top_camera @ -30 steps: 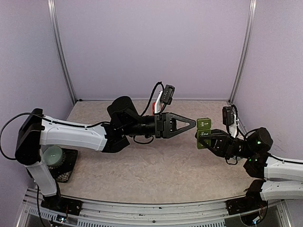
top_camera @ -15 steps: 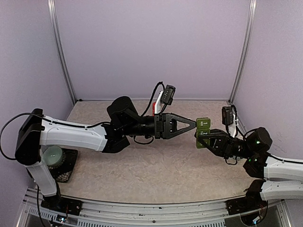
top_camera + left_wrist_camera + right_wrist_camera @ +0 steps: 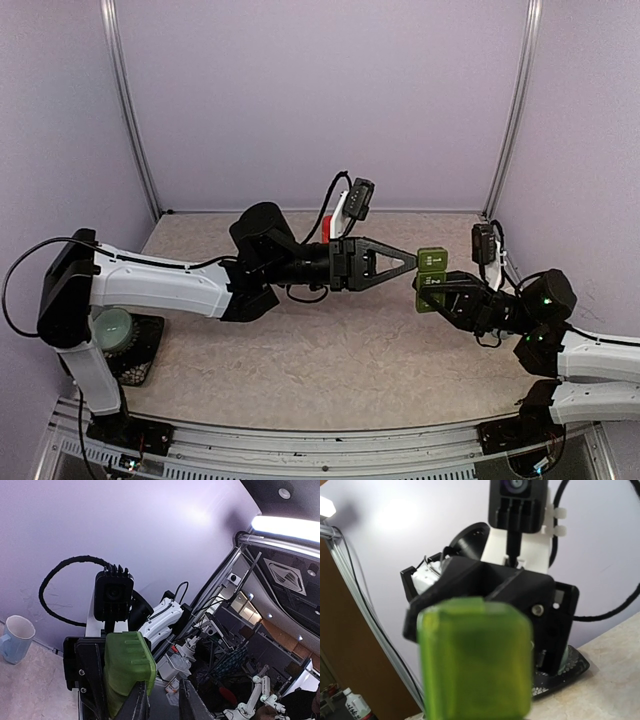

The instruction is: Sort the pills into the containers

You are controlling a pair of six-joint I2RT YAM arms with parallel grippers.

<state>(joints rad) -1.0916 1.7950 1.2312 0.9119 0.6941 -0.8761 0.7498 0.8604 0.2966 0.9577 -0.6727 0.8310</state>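
You are holding the containers above the beige speckled worktop, your right gripper clamping them. Lavender walls are enclosing the cell. Your left gripper is pointing at the strip, just beside it; it is partly open; whether it is closing, I cannot tell.

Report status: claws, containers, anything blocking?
Right claw shut on containers, held off the table. Left claw tips at its edge, partly open, whether closing unclear. Nothing seen between them.

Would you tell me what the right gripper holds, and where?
The right gripper clamps the green pill container by one end, clear of the table.
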